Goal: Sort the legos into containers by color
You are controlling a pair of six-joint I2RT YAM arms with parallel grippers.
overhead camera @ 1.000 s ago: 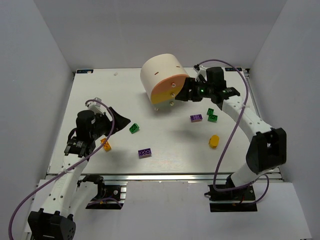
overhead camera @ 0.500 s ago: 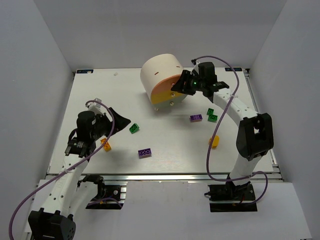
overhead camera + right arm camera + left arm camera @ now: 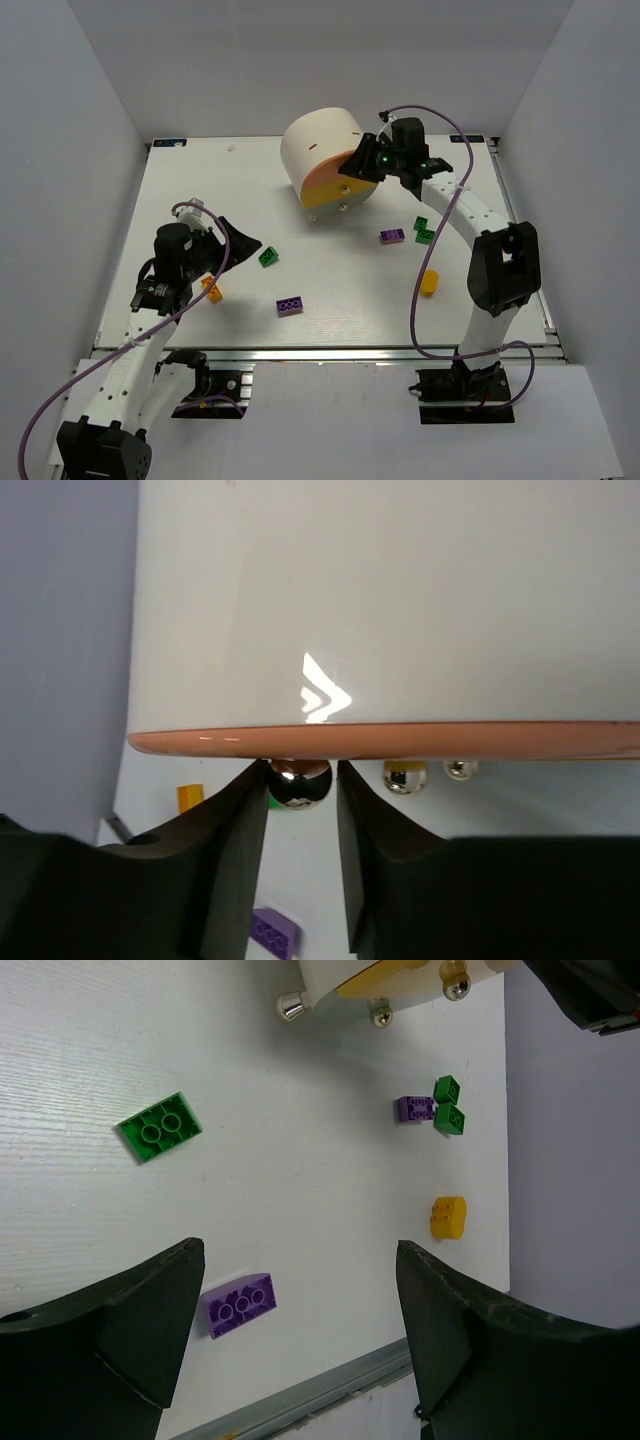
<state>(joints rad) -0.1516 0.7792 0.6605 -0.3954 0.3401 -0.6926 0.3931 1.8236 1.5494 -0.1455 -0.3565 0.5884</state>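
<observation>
Toward the back of the table [image 3: 180, 180], the right gripper [image 3: 301, 778] pinches the knob [image 3: 297, 786] of the peach drawer [image 3: 420, 741] on the cream cabinet [image 3: 318, 140]. Two other knobs [image 3: 405, 776] sit just beside it. The legos all lie loose on the table. By the right arm, a purple lego [image 3: 392, 236] lies just beside green legos [image 3: 425, 230], with a yellow lego [image 3: 429, 283] nearer the arms. The left gripper [image 3: 240, 245] hovers spread and empty near a lone green lego [image 3: 268, 256]. A second purple lego [image 3: 290, 305] is close by, and an orange lego [image 3: 212, 290] is partly hidden under the left arm.
</observation>
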